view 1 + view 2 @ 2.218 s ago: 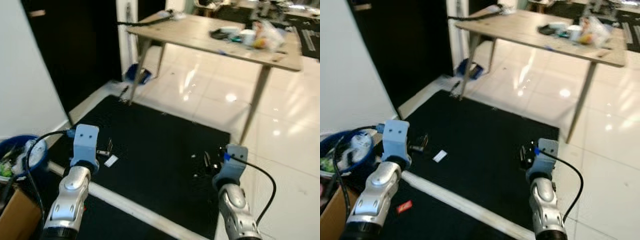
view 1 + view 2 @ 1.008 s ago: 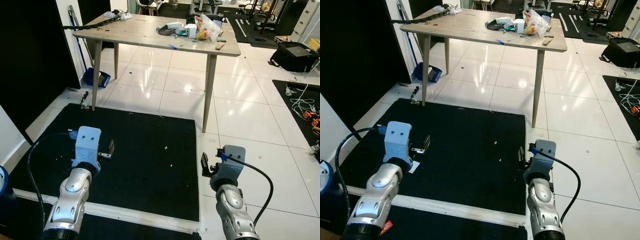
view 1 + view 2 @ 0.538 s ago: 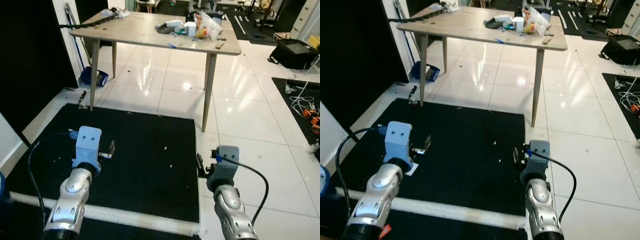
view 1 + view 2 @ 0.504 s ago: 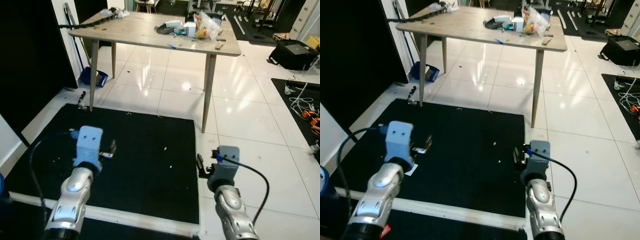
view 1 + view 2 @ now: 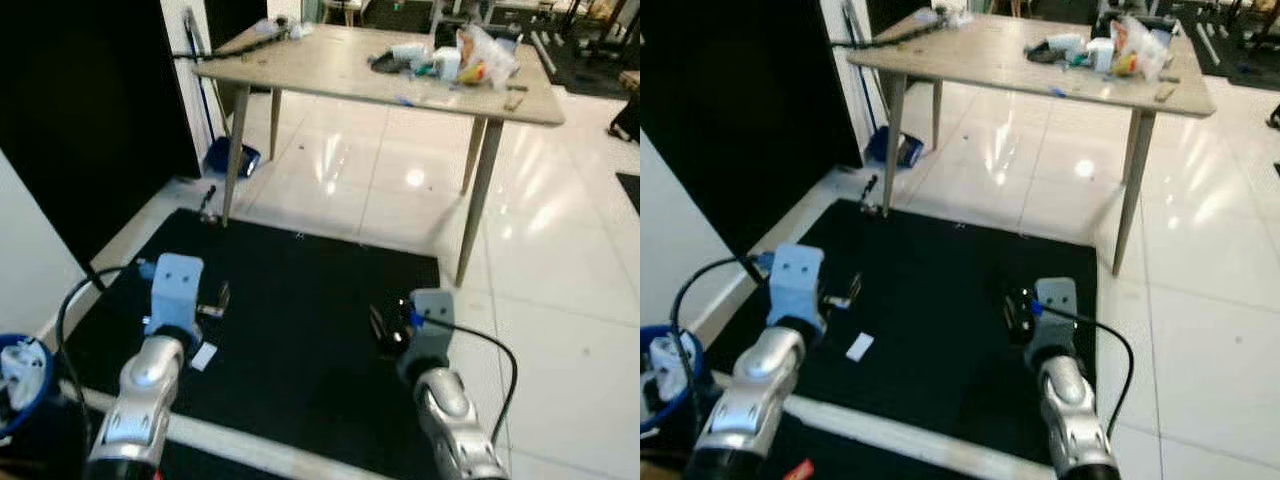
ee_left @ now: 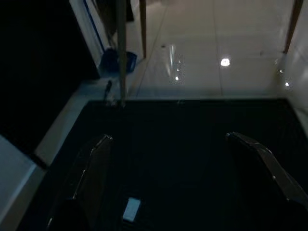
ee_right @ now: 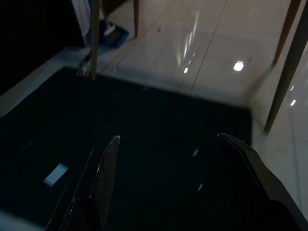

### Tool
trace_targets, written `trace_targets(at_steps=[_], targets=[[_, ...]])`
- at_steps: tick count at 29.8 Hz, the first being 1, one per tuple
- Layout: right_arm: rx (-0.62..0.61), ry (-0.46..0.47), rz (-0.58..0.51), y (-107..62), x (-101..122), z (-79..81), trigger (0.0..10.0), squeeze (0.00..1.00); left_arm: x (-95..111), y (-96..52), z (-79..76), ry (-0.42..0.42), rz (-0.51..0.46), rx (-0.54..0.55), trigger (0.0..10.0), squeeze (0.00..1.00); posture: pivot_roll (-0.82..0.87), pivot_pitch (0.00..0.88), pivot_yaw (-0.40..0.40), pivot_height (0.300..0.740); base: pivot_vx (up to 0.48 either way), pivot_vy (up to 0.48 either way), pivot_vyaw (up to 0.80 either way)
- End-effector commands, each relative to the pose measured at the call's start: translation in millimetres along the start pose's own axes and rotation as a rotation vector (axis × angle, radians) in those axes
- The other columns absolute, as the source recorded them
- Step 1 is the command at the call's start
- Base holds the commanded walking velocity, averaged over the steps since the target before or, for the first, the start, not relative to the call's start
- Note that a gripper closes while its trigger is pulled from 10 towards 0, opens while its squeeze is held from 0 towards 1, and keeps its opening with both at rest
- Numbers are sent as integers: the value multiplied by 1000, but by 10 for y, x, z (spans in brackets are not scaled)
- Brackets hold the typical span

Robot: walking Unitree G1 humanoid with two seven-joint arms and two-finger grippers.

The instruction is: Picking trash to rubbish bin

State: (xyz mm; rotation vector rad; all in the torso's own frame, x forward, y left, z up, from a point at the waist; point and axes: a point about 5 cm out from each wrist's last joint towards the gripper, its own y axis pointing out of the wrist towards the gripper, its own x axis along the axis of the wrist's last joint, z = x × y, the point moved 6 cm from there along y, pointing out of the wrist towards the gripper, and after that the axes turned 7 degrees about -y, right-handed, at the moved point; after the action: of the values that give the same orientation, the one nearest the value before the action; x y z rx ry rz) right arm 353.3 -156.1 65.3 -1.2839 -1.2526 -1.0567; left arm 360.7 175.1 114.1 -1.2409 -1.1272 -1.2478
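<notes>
I judge the task barely begun: a white scrap (image 5: 859, 346) of trash lies on the black mat (image 5: 300, 300), just ahead of my left tool (image 6: 168, 159), whose fingers stand wide apart with nothing between them. My right tool (image 7: 168, 159) hangs wide and empty too, above the mat near its right edge. The blue rubbish bin (image 5: 665, 375) sits at my far left (already holding some rubbish), close to the white wall. The desk (image 5: 330, 65) stands at the mat's far edge, its legs clear of my reach, and open tile lies to the right.
</notes>
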Motion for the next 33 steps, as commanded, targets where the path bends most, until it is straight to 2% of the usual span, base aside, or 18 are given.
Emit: trace_targets(at_steps=[1,7,18,33], targets=[[19,9,25,-34,-82,76,10000,0,-80,-36,57,10,25,13,10000,0,-26,70,15,740,330,0,0],[5,25,30,-37,-91,40,10000,0,-77,-38,54,10,24,12,10000,0,-26,72,15,740,328,0,-135],[-5,26,32,-41,-96,23,10000,0,-77,-39,49,15,26,7,10000,0,-26,79,19,740,328,0,-743],[-18,24,37,-48,-107,-3,10000,0,-81,-40,48,14,29,7,10000,0,-26,80,19,740,324,0,0]])
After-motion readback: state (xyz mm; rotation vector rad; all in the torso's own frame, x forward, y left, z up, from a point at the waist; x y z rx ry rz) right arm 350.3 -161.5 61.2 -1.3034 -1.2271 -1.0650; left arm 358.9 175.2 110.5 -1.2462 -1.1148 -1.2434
